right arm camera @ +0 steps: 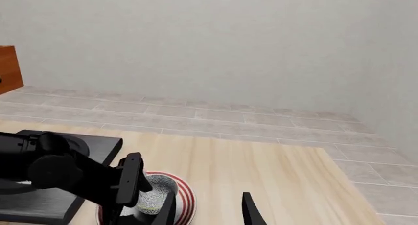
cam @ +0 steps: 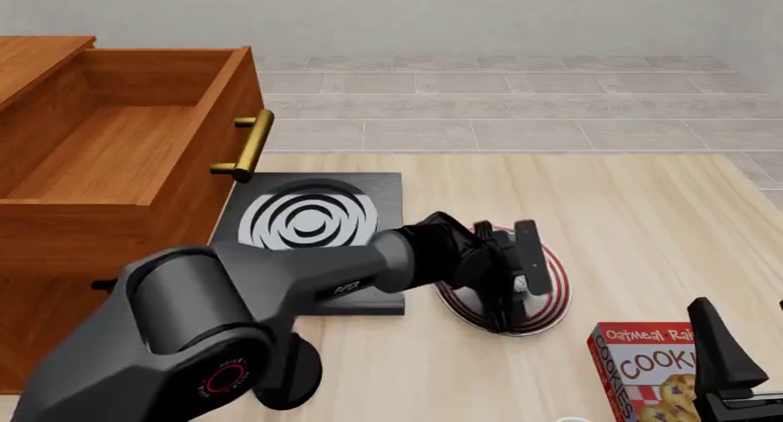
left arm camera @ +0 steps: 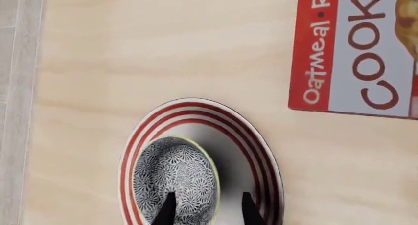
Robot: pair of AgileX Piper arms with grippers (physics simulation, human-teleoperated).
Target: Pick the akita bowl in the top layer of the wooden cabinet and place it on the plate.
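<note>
1. Where writing can be read, it sits on the red cookie box (left arm camera: 356,51) — "Oatmeal" in white down its red edge and "COOK…" in large red letters, the rest cut off; in the front view the same box (cam: 648,372) shows "Oatmeal Rai…" and "COOKI…".
2. On the left arm's dark link (cam: 348,287) there is small white lettering, too small to read.
3. The plate (left arm camera: 261,156) with red rings lies on the pale wooden counter (left arm camera: 163,49), and the akita bowl (left arm camera: 175,173) rests inside it, off-centre toward one rim.
4. The bowl holds nothing; its speckled inside is bare.
5. The left gripper (left arm camera: 207,210) stands directly over the plate, its fingers parted around the bowl's near rim — one finger over the bowl, the other over bare plate; whether they press the bowl cannot be told.
6. The right gripper (right arm camera: 207,210) hangs open with nothing between its fingers, the bowl (right arm camera: 156,193) and plate (right arm camera: 186,198) ahead of it and just to one side.
7. The top layer (cam: 123,142) of the wooden cabinet (cam: 49,284) is pulled open well to the left of the left gripper and is empty.
8. A black stove (cam: 312,216) with white rings lies between cabinet and plate.
</note>
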